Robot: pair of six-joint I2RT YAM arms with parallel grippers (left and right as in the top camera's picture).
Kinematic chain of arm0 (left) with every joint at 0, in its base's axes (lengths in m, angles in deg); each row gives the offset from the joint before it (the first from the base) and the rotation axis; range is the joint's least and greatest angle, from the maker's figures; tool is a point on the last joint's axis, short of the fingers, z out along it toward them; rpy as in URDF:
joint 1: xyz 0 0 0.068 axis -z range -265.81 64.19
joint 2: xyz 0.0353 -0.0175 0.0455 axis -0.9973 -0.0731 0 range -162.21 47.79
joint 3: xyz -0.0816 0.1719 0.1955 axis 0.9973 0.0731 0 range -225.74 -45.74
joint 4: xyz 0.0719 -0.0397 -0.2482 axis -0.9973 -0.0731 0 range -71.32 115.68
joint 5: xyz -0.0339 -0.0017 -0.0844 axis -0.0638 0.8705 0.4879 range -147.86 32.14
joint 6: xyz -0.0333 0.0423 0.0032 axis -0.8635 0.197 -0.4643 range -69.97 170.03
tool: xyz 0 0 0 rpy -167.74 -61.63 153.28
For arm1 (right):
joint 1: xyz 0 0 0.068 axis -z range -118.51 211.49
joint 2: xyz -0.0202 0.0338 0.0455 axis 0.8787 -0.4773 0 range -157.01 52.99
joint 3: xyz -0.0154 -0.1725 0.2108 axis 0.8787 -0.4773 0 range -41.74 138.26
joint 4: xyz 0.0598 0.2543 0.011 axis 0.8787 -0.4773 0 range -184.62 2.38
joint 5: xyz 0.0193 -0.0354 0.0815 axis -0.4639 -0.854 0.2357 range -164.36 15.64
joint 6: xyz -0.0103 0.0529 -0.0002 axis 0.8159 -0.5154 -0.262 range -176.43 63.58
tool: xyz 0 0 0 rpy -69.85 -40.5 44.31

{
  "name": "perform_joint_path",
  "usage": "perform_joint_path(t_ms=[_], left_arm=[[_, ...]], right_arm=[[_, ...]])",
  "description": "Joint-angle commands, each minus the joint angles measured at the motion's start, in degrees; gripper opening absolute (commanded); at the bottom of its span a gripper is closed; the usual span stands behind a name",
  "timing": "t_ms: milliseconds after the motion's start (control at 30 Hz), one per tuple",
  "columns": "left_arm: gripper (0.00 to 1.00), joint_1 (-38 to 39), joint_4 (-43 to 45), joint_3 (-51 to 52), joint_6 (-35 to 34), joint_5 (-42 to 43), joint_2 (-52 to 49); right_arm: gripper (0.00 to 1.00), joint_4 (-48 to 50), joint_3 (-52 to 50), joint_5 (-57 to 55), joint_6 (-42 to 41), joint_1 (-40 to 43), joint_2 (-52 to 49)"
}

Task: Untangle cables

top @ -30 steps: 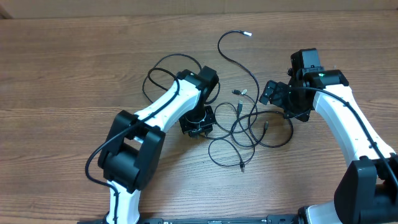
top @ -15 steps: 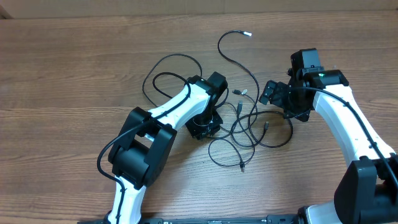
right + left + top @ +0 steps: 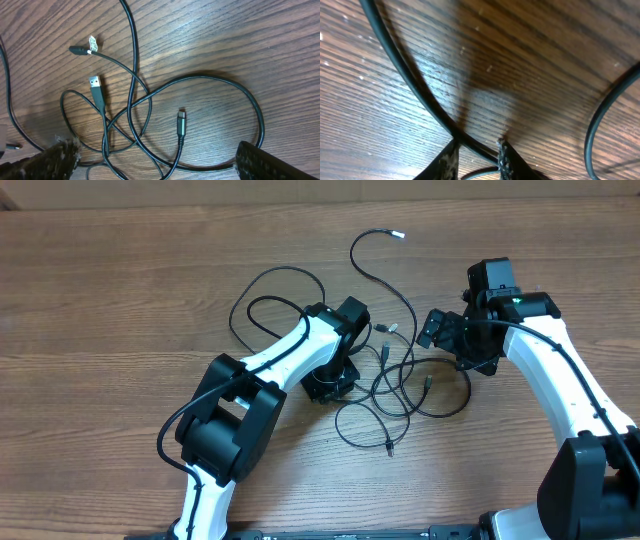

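Black cables (image 3: 398,388) lie knotted at centre of the overhead frame, with loops reaching upper left. Left gripper (image 3: 476,159): jaws narrow, tips straddling one strand on the wooden table (image 3: 100,300); no pinch visible. Right gripper (image 3: 162,162): wide, empty, over the USB plug (image 3: 96,86). Risks: closing this low may scrape wood; pulling may tighten crossed loops.
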Motion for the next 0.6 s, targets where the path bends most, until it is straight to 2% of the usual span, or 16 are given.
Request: perform_joint_path(t_ms=[0,67,167,367,467,567], left_arm=[[0.19,0.0,0.2,2.4,-1.6,-6.5,-1.3],[0.04,0.0,0.0,3.0,-0.5,-7.0,-1.3],[0.04,-0.1,0.0,3.2,4.3,-7.0,-1.3],[0.04,-1.0,-1.1,1.7,24.5,-6.6,-1.0],[0.05,-2.6,-4.5,-1.0,27.9,-7.3,0.0],[0.04,-4.9,-8.3,-5.6,28.1,-9.8,1.6]], right_arm=[[1.00,0.3,-0.1,0.1,0.2,-0.1,0.3],[1.00,0.3,-0.1,0.1,0.2,-0.1,0.3],[1.00,0.3,-0.1,0.1,0.2,-0.1,0.3],[1.00,0.3,-0.1,0.1,0.2,-0.1,0.3],[1.00,0.3,-0.1,0.1,0.2,-0.1,0.3],[1.00,0.3,-0.1,0.1,0.2,-0.1,0.3]])
